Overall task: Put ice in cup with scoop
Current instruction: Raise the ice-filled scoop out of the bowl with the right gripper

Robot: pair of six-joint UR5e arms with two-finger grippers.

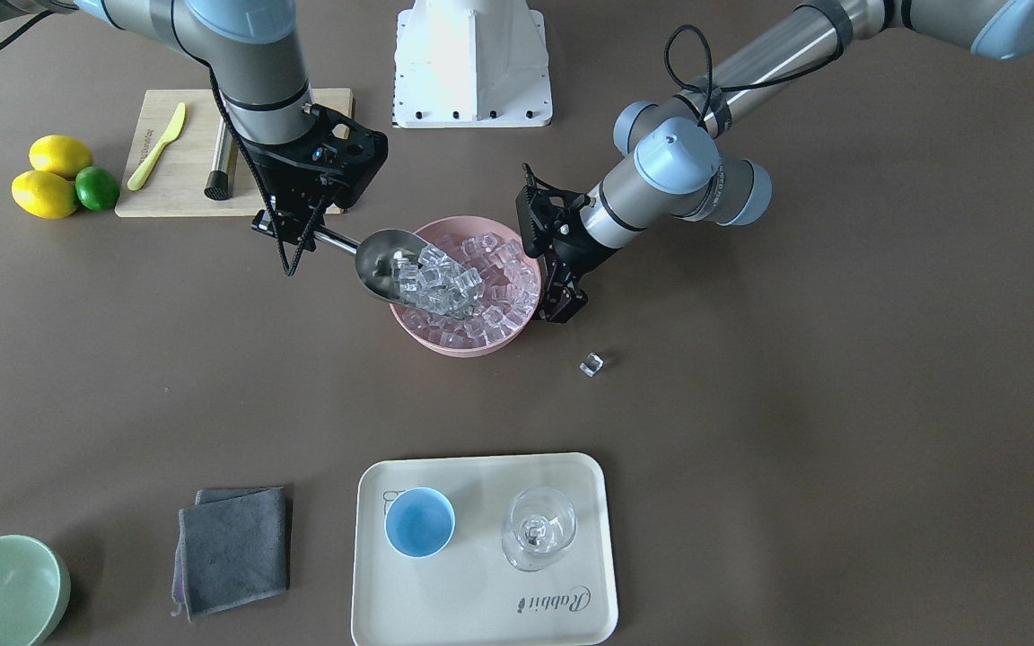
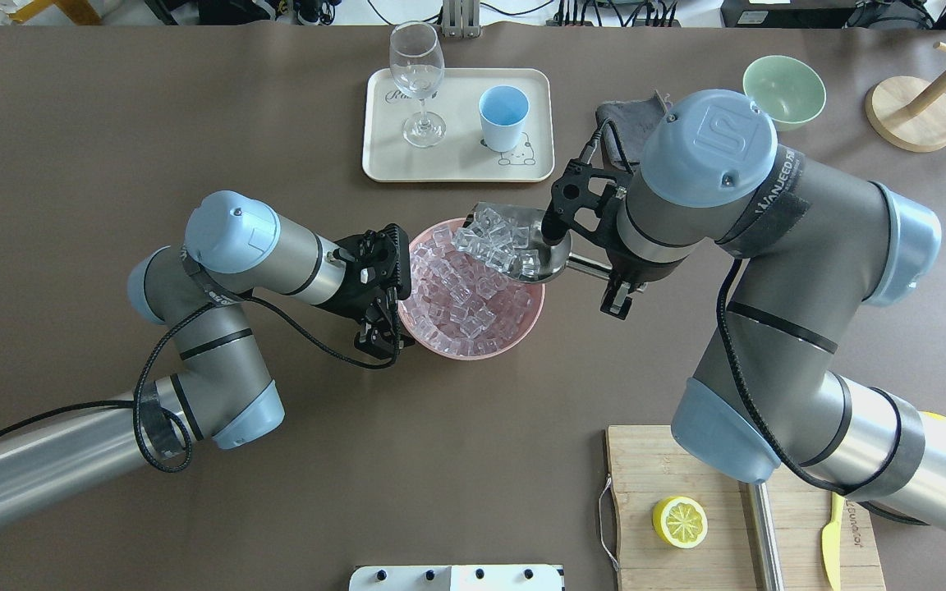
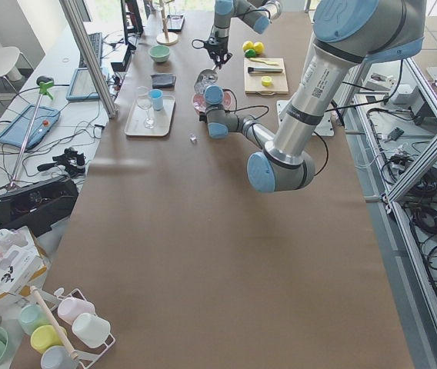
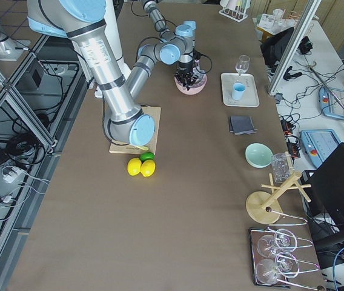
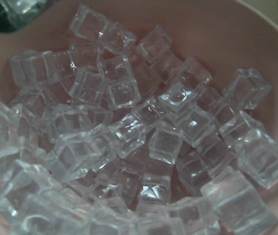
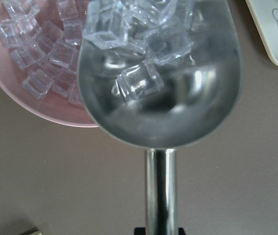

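Observation:
The steel scoop (image 1: 387, 260) is heaped with clear ice cubes (image 1: 438, 283) and hangs over the pink bowl (image 1: 463, 348), which is itself full of ice. My right gripper (image 1: 302, 231) is shut on the scoop's rod handle. The right wrist view shows the loaded trough (image 6: 163, 98) above the bowl's rim. My left gripper (image 1: 562, 305) sits at the bowl's opposite rim and is open. Its wrist view shows ice in the pink bowl. The light-blue cup (image 1: 419, 522) stands empty on the cream tray (image 1: 481, 610). It is also in the overhead view (image 2: 503, 117).
One loose ice cube (image 1: 591, 363) lies on the table beside the bowl. A clear stemmed glass (image 1: 539, 529) stands on the tray next to the cup. A grey cloth (image 1: 234, 549) and a pale green bowl (image 1: 1, 592) lie beside the tray. A cutting board (image 1: 185, 193), lemons (image 1: 50, 179) and a lime (image 1: 97, 188) are behind the right arm.

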